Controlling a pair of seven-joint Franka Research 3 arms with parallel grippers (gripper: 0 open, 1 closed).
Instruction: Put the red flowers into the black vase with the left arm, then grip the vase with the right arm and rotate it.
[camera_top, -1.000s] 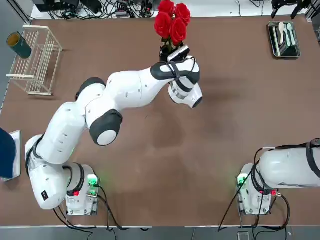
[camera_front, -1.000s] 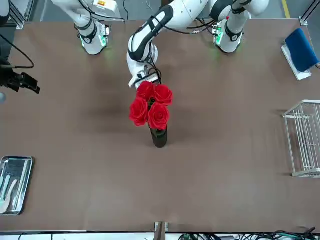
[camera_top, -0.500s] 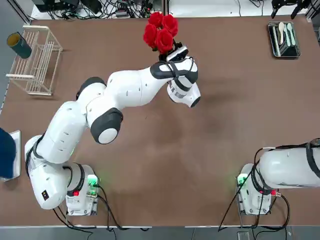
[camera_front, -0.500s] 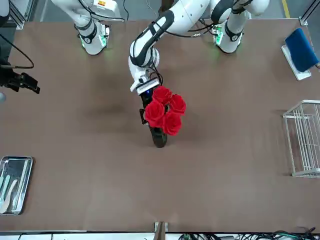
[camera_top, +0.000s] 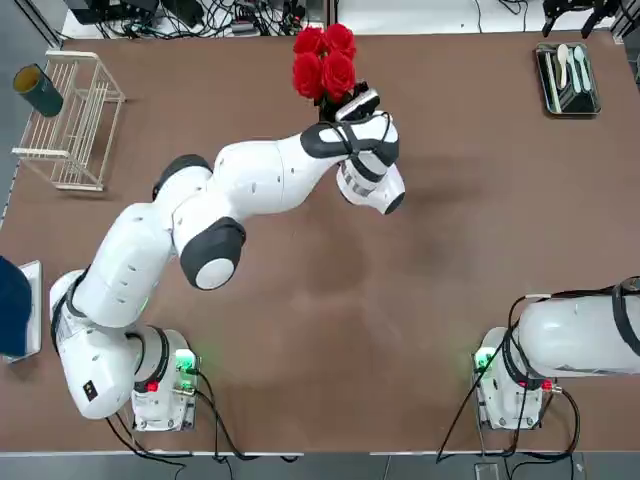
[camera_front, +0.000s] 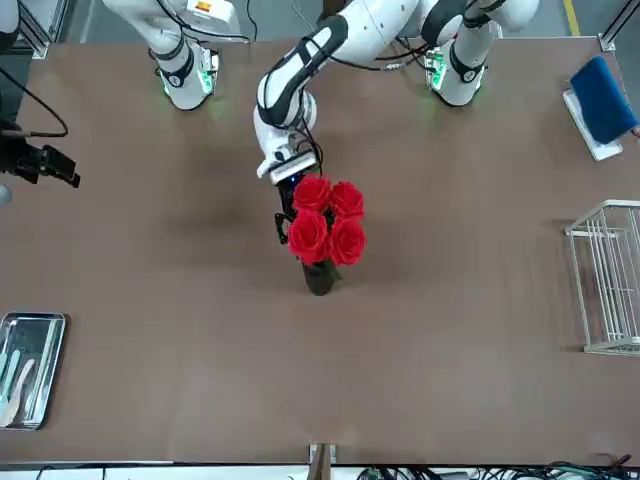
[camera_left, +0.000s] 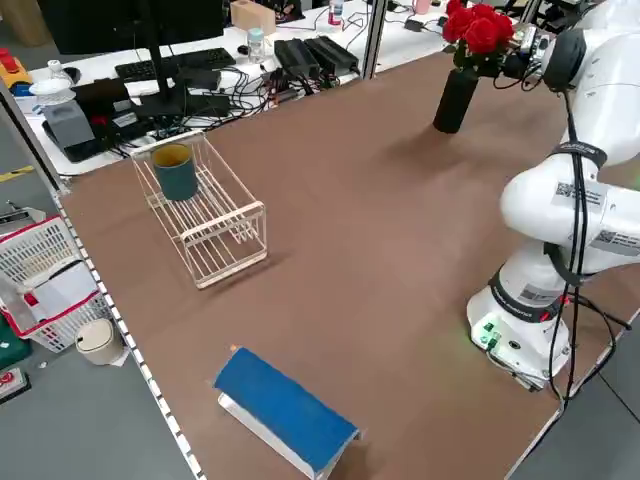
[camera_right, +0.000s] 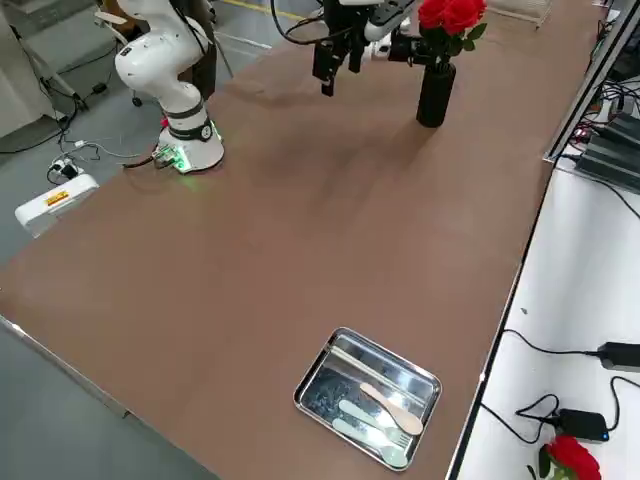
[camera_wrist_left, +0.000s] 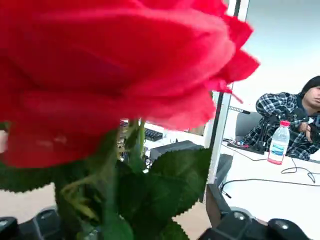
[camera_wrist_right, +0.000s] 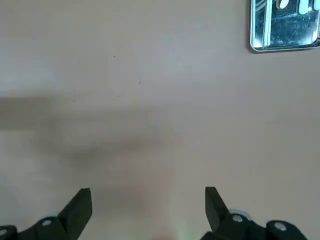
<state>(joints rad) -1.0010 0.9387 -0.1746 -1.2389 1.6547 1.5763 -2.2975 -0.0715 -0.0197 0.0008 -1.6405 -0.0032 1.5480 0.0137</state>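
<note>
The black vase (camera_front: 319, 276) stands upright on the brown tabletop (camera_top: 440, 250), near the far edge from the robot and about midway across, and the red flowers (camera_front: 328, 222) sit in its mouth, four rose heads bunched above the rim with their stems and leaves running down into it. The left arm (camera_top: 240, 190) stretches from its base at the near left corner diagonally across to the vase, and the left gripper (camera_front: 290, 212) is level with the stems just under the blooms, on the robot's side of the bunch. From the left wrist camera the red petals and green leaves fill nearly everything, with the dark fingertips (camera_wrist_left: 235, 220) set wide to either side of the stems, so the jaws look released rather than clenched, though the point where stem meets finger is hidden by leaves. The right arm (camera_top: 580, 340) reaches out to the right from its base at the near right corner, well apart from the vase; the right gripper (camera_wrist_right: 148, 205) hangs over bare tabletop with its jaws spread and nothing between them. A metal tray (camera_top: 568, 80) holding pale cutlery lies at the far right corner, a wire rack (camera_top: 75, 120) with a dark green cup (camera_top: 38, 90) stands at the far left, and a blue block (camera_left: 285, 410) rests at the left edge.
</note>
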